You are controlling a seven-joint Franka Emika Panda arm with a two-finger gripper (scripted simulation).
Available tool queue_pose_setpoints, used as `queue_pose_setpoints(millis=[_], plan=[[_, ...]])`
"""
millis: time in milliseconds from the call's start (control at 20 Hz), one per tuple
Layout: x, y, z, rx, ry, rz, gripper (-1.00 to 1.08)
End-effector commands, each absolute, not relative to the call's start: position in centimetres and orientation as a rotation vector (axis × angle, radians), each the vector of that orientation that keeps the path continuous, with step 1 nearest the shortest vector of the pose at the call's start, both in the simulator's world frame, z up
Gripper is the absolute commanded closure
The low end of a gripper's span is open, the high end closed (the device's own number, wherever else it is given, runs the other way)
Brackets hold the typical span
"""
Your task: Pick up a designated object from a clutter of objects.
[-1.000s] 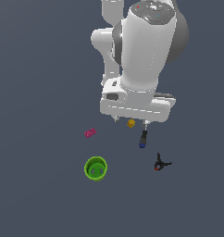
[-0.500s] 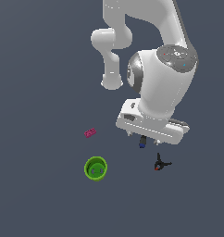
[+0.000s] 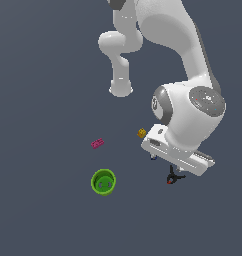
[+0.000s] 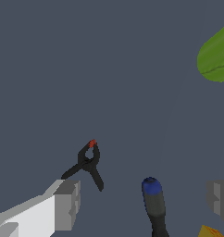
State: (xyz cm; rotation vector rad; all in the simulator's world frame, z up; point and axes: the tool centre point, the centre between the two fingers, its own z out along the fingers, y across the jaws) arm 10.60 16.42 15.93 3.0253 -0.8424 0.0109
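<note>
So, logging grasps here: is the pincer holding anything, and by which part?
Nothing is held. The pincer is open, apart from the small black red-tipped clamp.

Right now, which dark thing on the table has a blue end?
The slim dark tool between the open fingers; the black clamp has a red tip instead.

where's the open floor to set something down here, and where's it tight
Widest bare stretch: the exterior view's left, beyond the pink brick and green cup. Also open below the cup, and between the cup and the black clamp. Crowded under the arm's hand: the clamp, the blue-ended tool and the yellow cube cluster there, with the open gripper above.
</note>
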Motion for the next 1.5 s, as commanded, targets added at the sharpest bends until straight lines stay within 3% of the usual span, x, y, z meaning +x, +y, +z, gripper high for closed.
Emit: queue_pose_setpoints(millis=[0, 650, 1450], plan=[[10.9, 17.7, 14.2, 3.005, -0.913, 0.010, -0.92], [11.2, 22.7, 7.6, 2.915, -1.172, 0.002, -0.92], [11.1, 23.5, 4.5, 2.898, -1.212, -0.001, -0.92]])
